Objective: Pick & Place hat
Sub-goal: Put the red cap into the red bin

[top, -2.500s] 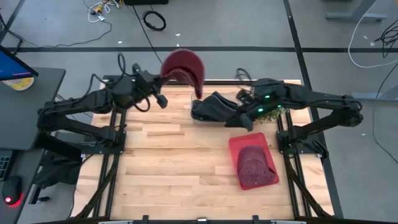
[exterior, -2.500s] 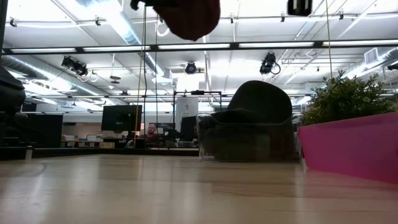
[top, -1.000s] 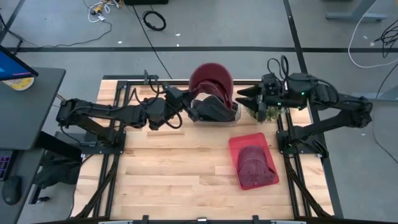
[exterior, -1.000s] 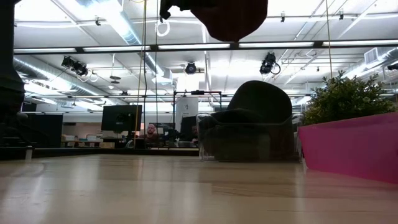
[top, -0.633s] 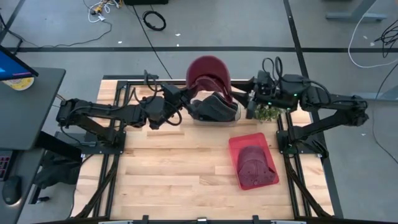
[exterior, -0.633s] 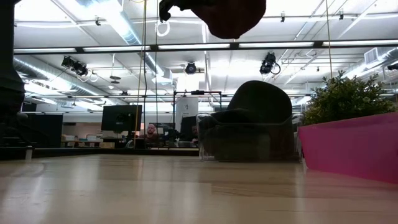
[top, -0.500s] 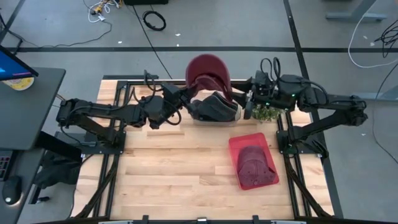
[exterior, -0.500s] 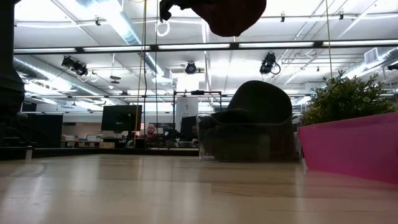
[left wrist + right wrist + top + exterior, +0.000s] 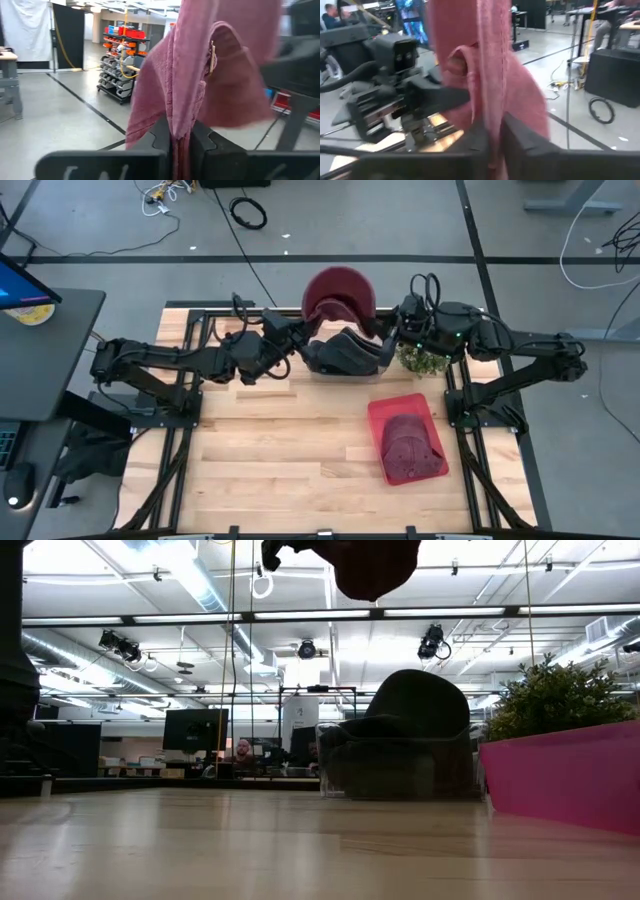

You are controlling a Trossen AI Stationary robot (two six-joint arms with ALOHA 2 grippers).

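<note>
Maroon hat (image 9: 338, 292): held aloft at the far edge of the wooden table (image 9: 290, 450), above a dark hat (image 9: 345, 352) that sits in a clear bin (image 9: 395, 772); in the low view the maroon hat (image 9: 372, 562) hangs near the top of the picture, well clear of the tabletop. Left gripper (image 9: 300, 332): reaches in from the left side, its fingers (image 9: 161, 135) pinched tight on a fold of the maroon fabric (image 9: 200, 75), as the left wrist view shows plainly. Right gripper (image 9: 392, 335): comes in from the right side to the opposite edge of the same hat; the right wrist view shows its fingers (image 9: 482, 134) closed against a hanging fold of the cloth (image 9: 490, 65), apparently clamped on it, though the contact point is partly blurred. Dark hat (image 9: 415, 705): domed crown rising above the bin wall, resting, not touched by either gripper. Pink tray (image 9: 378, 418): on the right half of the table, nearer the front, holding a second maroon hat (image 9: 408, 442) lying flat. Potted plant (image 9: 428, 362): at the table's far right edge, just beside the right gripper; green foliage (image 9: 555, 695) shows above the pink tray wall (image 9: 570, 780) in the low view.
</note>
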